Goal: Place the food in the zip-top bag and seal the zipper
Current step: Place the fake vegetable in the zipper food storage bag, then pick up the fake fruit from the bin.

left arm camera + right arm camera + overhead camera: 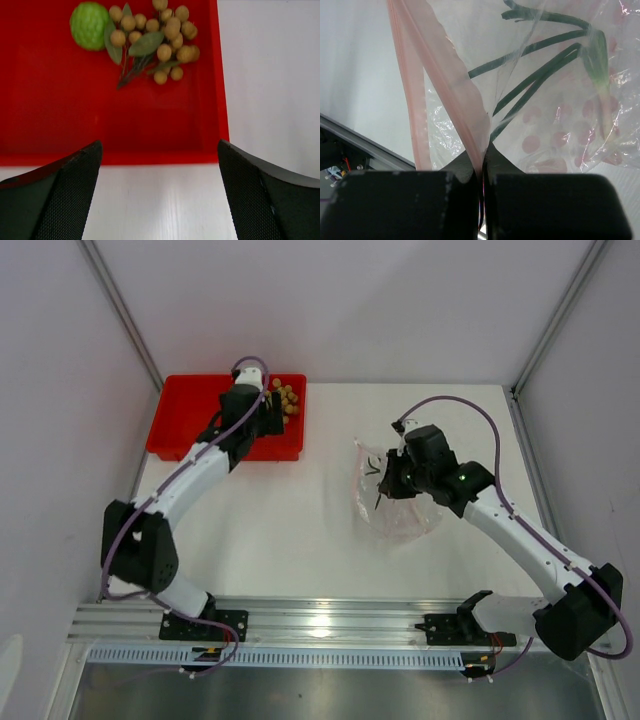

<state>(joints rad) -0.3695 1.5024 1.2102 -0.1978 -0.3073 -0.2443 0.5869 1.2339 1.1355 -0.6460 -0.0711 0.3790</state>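
- Two foods, the lime-green fruit point(90, 25) and the bunch of tan fruits point(160, 30), lie side by side at the far end of the red tray point(50, 110), not yet bagged.
- The green sprig point(545, 55) already sits inside the zip-top bag point(560, 140) on the desk point(270, 75).
- The right hand point(482, 160) is clamped tight on the zipper point(445, 85), probably lifting the mouth so it gapes for loading.
- The left hand point(160, 200), spread wide and empty, hovers at the tray's near rim, likely lined up to fetch fruit.
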